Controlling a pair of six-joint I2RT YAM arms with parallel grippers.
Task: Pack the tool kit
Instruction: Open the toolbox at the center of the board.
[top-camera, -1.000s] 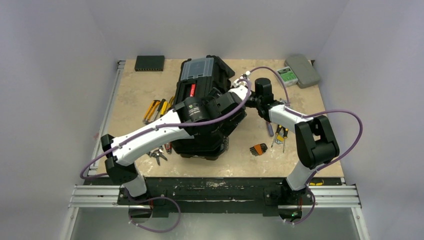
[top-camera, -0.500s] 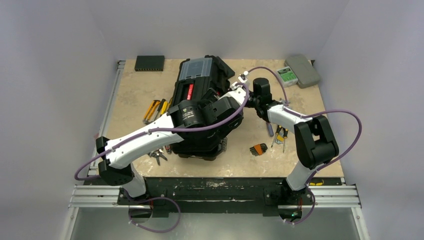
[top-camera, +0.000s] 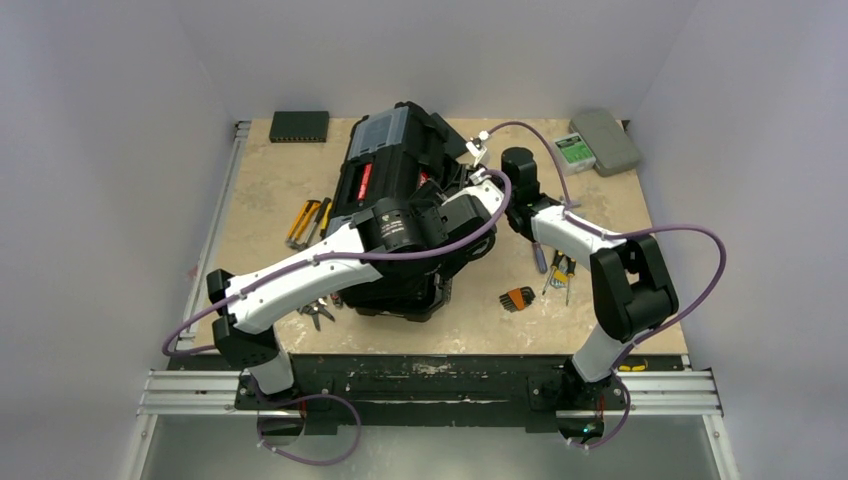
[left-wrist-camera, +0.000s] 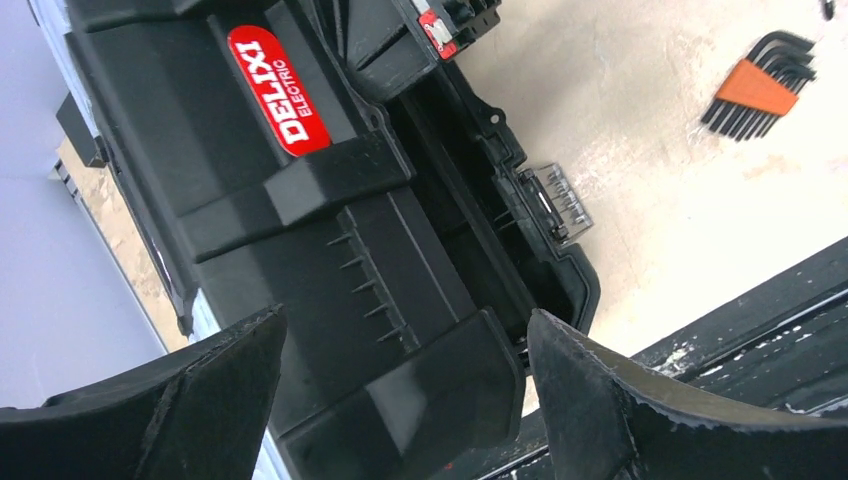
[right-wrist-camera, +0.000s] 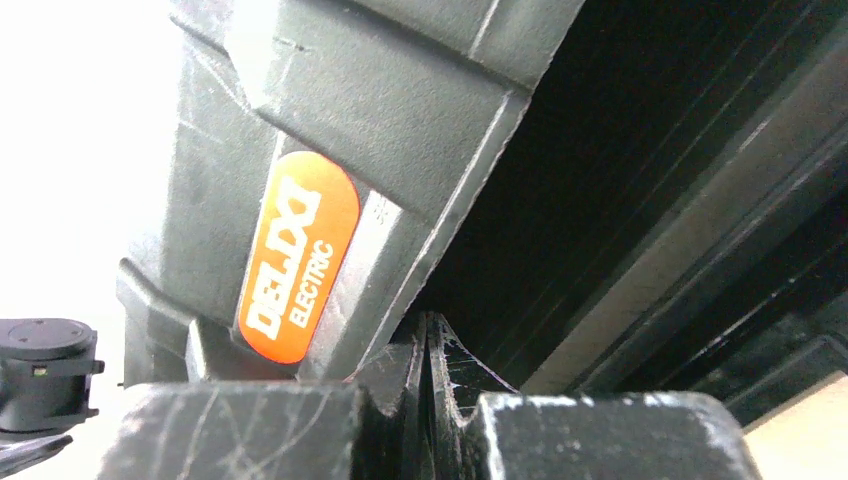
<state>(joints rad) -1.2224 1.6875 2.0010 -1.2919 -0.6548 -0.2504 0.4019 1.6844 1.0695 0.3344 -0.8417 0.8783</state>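
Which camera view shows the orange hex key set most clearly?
The left wrist view: the hex key set appears large, with single black keys distinguishable in the orange holder. The top view shows it small, right of the toolbox. The right wrist view does not show it.
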